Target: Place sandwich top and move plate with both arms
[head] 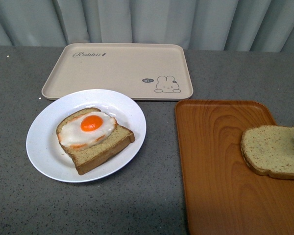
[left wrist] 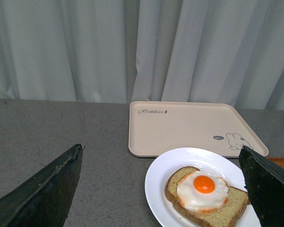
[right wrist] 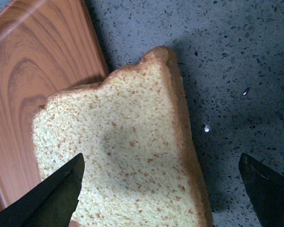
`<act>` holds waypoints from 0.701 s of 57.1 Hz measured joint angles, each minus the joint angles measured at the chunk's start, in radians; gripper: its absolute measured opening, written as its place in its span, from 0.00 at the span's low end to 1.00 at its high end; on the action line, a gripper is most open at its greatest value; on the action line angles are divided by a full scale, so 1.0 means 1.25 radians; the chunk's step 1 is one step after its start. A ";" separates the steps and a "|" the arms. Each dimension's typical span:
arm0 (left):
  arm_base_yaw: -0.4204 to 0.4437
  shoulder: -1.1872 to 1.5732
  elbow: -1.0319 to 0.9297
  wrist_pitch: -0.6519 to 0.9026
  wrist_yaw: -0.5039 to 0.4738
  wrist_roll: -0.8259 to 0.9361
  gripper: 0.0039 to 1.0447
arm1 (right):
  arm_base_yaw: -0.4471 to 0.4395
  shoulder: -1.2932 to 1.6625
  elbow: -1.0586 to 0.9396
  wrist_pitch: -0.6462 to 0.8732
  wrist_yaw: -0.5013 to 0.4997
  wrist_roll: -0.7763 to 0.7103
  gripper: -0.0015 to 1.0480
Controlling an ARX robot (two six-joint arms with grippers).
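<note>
Sandwich top (head: pixel 273 152) first: where does it lie?
— At the right edge of the front view, flat, partly on the wood-grain tray (head: pixel 220 166). The right wrist view shows it lying across that tray's rim, with its crust side over the grey speckled counter (head: pixel 88 205).
And the right gripper (right wrist: pixel 161 158)?
— Jaws spread wide, one black finger (right wrist: pixel 47 198) on either side of the slice, which lies beneath the gap. I cannot tell whether either finger touches the bread. In the front view only a small black tip shows, at the right edge over the slice.
The left gripper (left wrist: pixel 160 149)?
— Also wide apart, holding nothing, looking across the counter at the plate (left wrist: pixel 156 189).
Where is that plate?
— Left of centre in the front view, on the counter, apart from the wooden tray. On it lies an egg-topped slice (head: pixel 95 139).
Anything behind?
— A beige rabbit tray (head: pixel 117 68) in the upper middle, just beyond the plate, and a pale curtain (head: pixel 147 22) along the top of the frame.
</note>
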 joint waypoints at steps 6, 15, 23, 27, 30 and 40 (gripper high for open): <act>0.000 0.000 0.000 0.000 0.000 0.000 0.94 | 0.000 0.007 0.000 -0.002 0.011 0.000 0.91; 0.000 0.000 0.000 0.000 0.000 0.000 0.94 | 0.000 0.009 0.000 -0.007 0.015 0.001 0.83; 0.000 0.000 0.000 0.000 0.000 0.000 0.94 | 0.000 0.009 0.000 -0.008 0.016 0.000 0.68; 0.000 0.000 0.000 0.000 0.000 0.000 0.94 | 0.000 0.009 0.000 -0.010 0.022 0.000 0.72; 0.000 0.000 0.000 0.000 0.000 0.000 0.94 | 0.000 0.009 0.000 -0.011 0.022 0.000 0.73; 0.000 0.000 0.000 0.000 0.000 0.000 0.94 | 0.000 0.009 0.000 -0.013 0.022 0.000 0.61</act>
